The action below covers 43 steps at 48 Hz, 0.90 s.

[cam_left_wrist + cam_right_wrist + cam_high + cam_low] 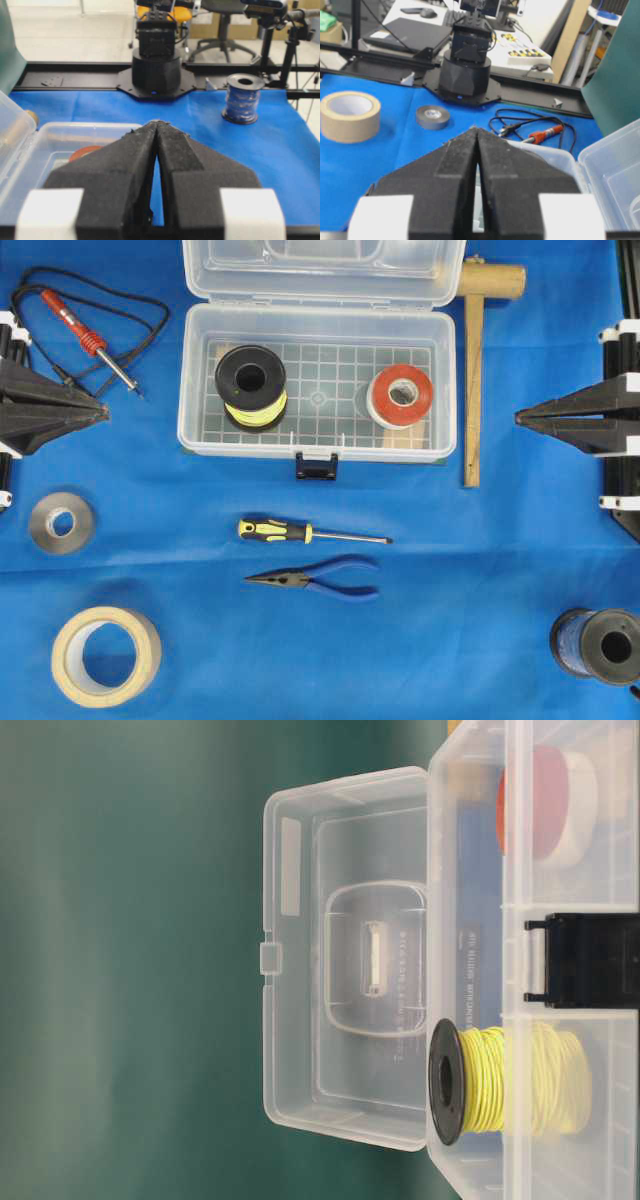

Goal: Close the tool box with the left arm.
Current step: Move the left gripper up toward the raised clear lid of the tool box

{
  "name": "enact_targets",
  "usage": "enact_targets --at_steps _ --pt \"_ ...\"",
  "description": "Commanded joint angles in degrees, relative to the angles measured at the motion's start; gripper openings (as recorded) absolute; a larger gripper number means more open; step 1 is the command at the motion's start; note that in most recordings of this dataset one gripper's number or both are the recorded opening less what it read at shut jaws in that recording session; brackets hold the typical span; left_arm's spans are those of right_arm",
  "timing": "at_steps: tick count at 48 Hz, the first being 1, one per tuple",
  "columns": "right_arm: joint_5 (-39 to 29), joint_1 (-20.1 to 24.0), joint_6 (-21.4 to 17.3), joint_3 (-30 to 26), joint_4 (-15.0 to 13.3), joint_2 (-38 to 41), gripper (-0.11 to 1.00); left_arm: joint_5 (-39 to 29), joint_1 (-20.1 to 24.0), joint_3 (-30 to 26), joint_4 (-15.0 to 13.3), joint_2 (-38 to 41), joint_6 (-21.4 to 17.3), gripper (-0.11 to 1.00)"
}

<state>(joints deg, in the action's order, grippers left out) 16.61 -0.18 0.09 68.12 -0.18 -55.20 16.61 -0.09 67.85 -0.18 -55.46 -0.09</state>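
The tool box (250, 452) is a clear plastic case at the top centre of the overhead view, with a grid-patterned base. Its lid (322, 265) is swung fully open behind it. The black latch (316, 466) hangs at the front. Inside are a yellow wire spool (250, 385) and a red tape roll (400, 395). The open lid (345, 960) also shows in the table-level view. My left gripper (105, 412) is shut and empty, left of the box and apart from it. My right gripper (518, 418) is shut and empty, right of the box. The left wrist view shows shut tips (158, 122) and the box rim (60, 126).
A wooden mallet (480, 360) lies right of the box. A soldering iron (90, 335) lies at the back left. A grey tape roll (62, 523) and masking tape (105, 655) sit front left. A screwdriver (300, 532) and pliers (320, 580) lie front centre, a blue wire spool (598, 645) front right.
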Motion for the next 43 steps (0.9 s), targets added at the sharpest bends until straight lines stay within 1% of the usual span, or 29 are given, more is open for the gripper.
enact_targets --at_steps 1,6,16,20,26,28,30,33,34,39,43 --pt "0.4 -1.0 0.2 -2.5 0.1 0.2 0.0 0.7 0.4 -2.0 -1.3 0.6 -1.3 0.0" --pt "-1.8 -1.4 0.3 -3.3 0.1 0.4 0.0 0.7 1.5 -2.6 -1.7 0.6 -3.3 0.0" --pt "-4.4 -2.3 0.2 -4.0 0.0 0.4 0.0 1.1 6.3 -5.1 -1.8 2.0 -4.5 0.0" --pt "-4.5 -2.4 0.3 -4.0 0.0 0.4 0.0 1.1 10.0 -6.5 -1.8 3.3 -4.7 0.0" --pt "-4.7 -2.5 0.3 -4.0 0.0 0.5 0.0 1.1 15.6 -8.6 -1.8 6.0 -6.2 0.01" --pt "-4.9 -2.5 0.3 -4.0 0.0 0.6 0.0 0.8 17.9 -9.8 -1.8 7.2 -6.7 0.03" --pt "-5.3 -2.5 0.3 -3.9 0.0 0.5 0.0 0.8 19.7 -10.9 -1.8 8.5 -6.9 0.09" --pt "-5.9 -2.5 0.3 -3.9 0.0 0.6 0.0 0.4 22.1 -12.7 -1.8 10.5 -7.3 0.24" --pt "-6.1 -2.5 0.3 -3.9 0.0 0.6 0.0 0.0 22.9 -13.4 -1.8 11.2 -7.4 0.32" --pt "-6.7 -2.5 0.3 -3.9 0.0 0.6 0.0 -3.2 26.2 -17.9 -1.7 16.0 -7.8 0.64" --pt "-7.1 -2.5 0.3 -3.9 0.0 0.6 0.0 -6.7 28.0 -22.0 -1.7 20.0 -9.8 0.83"
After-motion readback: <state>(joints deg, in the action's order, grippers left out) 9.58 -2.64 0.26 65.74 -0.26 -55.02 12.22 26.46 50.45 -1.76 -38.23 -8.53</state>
